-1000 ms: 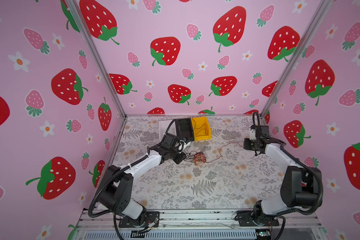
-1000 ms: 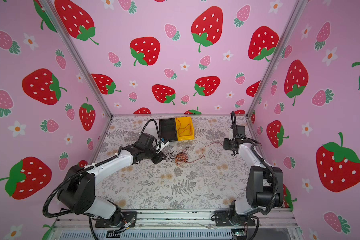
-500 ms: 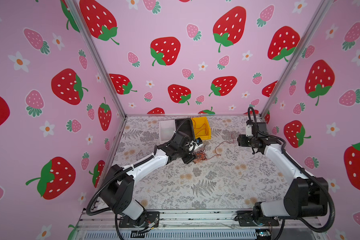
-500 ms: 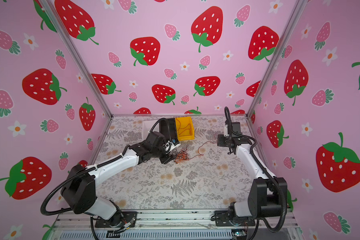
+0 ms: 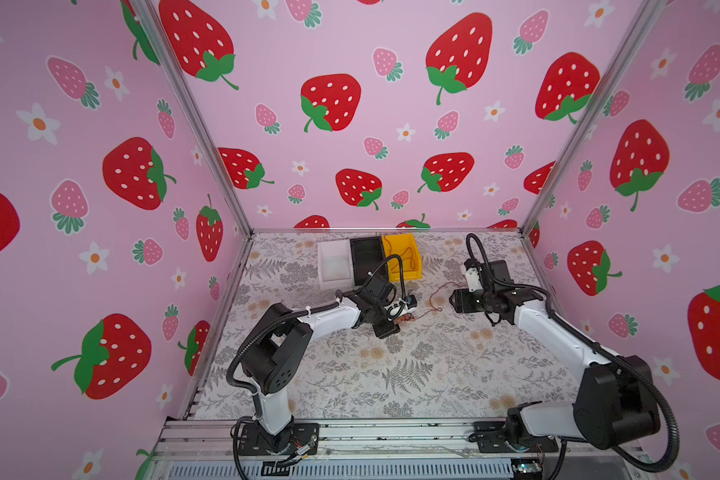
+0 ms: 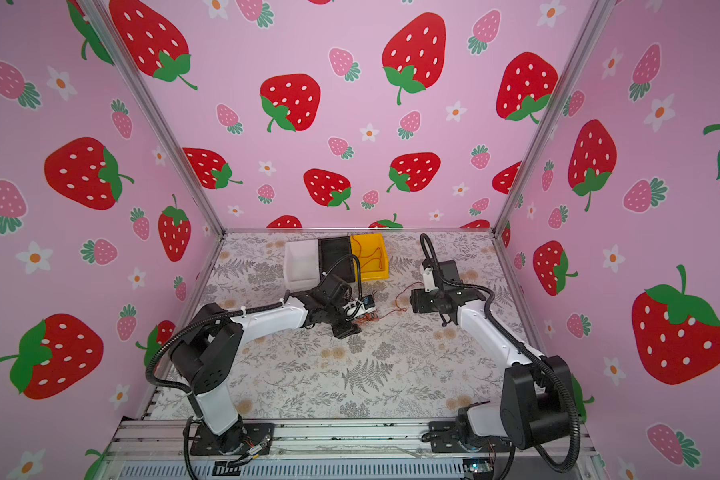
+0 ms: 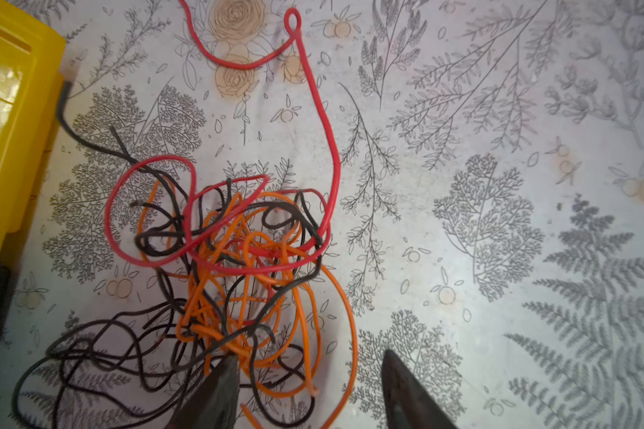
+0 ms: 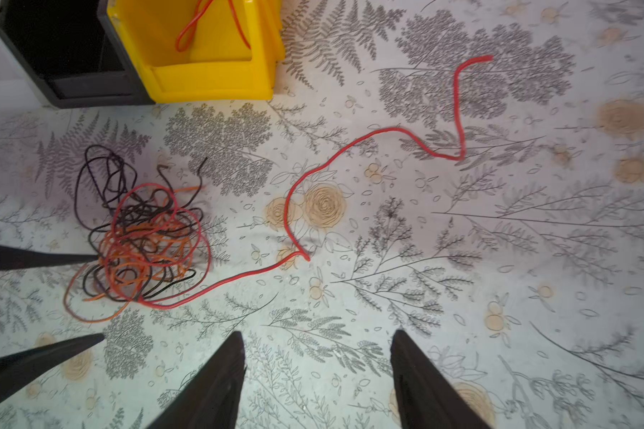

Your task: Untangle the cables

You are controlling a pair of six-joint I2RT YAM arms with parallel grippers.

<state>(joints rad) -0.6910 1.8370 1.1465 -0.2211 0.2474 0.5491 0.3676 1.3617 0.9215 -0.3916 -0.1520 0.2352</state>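
- The cables (image 7: 231,260) lie in one knot of black, orange and red on the flowered table (image 5: 412,374). In both top views the knot sits toward the back of the middle, under the left arm's wrist.
- Three bins stand at about 12 o'clock from the knot: the white bin (image 5: 333,266), the black bin (image 8: 86,93) and the yellow bin (image 8: 209,83).
- A thin red-orange wire (image 8: 186,33) lies inside the yellow bin, so one cable looks already sorted.
- A long red strand (image 8: 387,128) runs out of the knot toward 2 o'clock in a top view. Its free end lies on bare table, while its other end loops through the heap. I judge it half freed.
- The left gripper (image 7: 310,354) hangs at the knot's edge with its jaws apart. Orange loops lie between them, but nothing is pinched.
- The right gripper (image 8: 317,334) sits at about 3 o'clock from the knot, jaws spread over bare table and holding nothing.
- The black and orange wires are fully interlaced, so most of the work seems left.
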